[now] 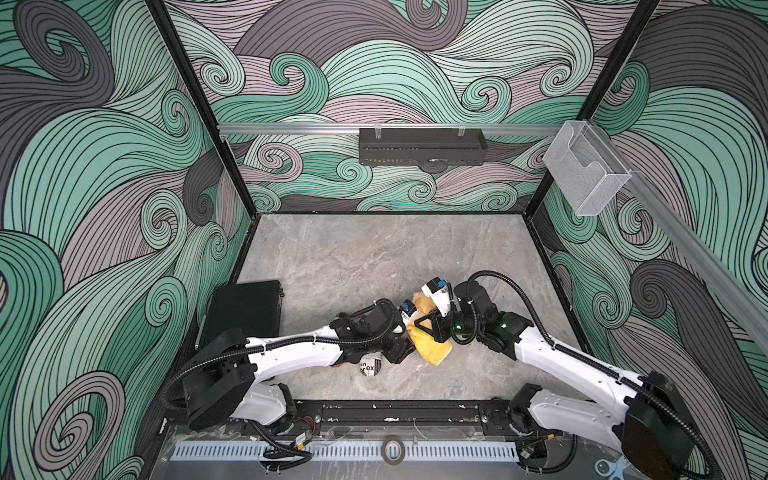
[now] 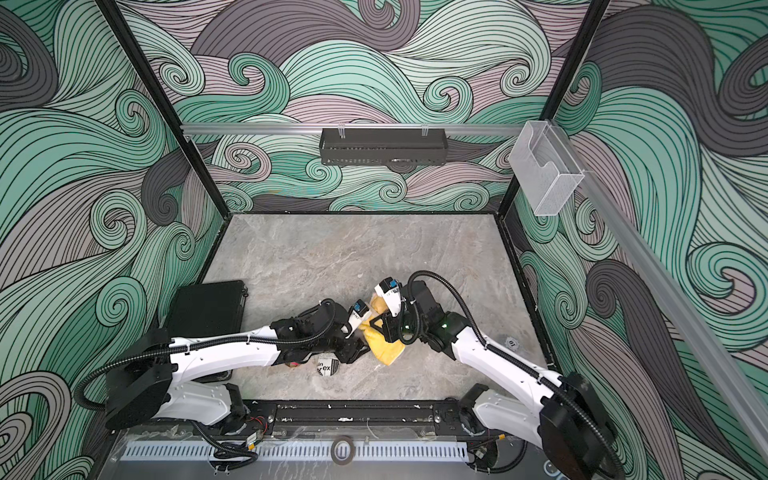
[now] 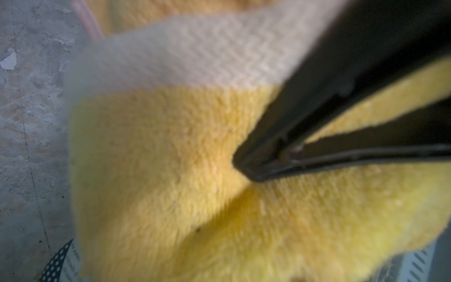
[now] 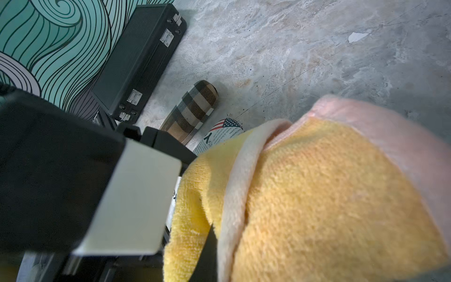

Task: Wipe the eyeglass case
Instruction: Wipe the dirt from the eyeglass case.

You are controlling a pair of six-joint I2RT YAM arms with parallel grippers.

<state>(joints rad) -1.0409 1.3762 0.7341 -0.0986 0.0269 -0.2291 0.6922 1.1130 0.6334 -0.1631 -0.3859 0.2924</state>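
Subject item is the white, newsprint-patterned oblong eyeglass case (image 1: 368,366), located at the near middle of the grey marbled tabletop (image 1: 374,257), between the two arms. From above, only its rounded near end shows. The rest is covered by the left arm (image 1: 397,353) and gripper; a fluffy yellow terry cloth with a pale border (image 1: 428,349) is off to its right. Handling assessment: a light, stiff shell with a smooth printed skin, likely to skid or roll under a sideways rub unless braced. It is best held across its narrow width close to one end, leaving the long faces free for wiping. The cloth is soft and bulky and will fold over on itself. Right gripper (image 3: 246,168): jaws pressed together, pinching a fold of the yellow cloth, which hangs to the right of the case. Left gripper: positioned directly over the case, but its fingers are masked by its own body and the cloth, so grip cannot be determined; the jaws are partly open. A brown plaid case (image 4: 192,109) and a black ribbed box (image 1: 245,307) sit further left, not involved.
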